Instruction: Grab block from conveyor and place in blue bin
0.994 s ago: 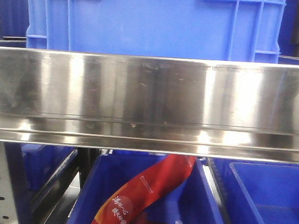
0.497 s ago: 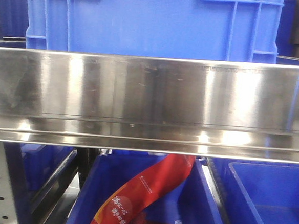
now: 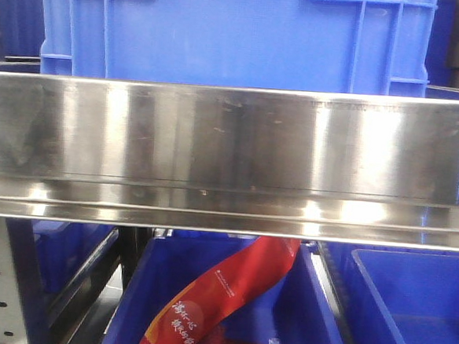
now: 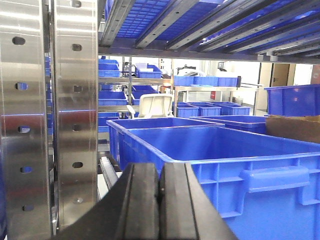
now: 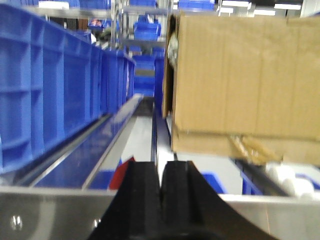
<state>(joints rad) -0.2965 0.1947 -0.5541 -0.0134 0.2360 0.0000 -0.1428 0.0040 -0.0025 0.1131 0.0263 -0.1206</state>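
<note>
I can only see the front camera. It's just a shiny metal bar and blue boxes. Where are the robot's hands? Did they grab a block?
Observer: The left wrist view shows the left gripper. Its black fingers are pressed together with nothing between them, in front of a big blue plastic bin.
Operator: And the other hand?
Observer: The right gripper is shut and empty too. It points along a metal shelf beside a brown cardboard box.
Operator: Any block anywhere?
Observer: No. Neither wrist view shows a block or a conveyor.
</note>
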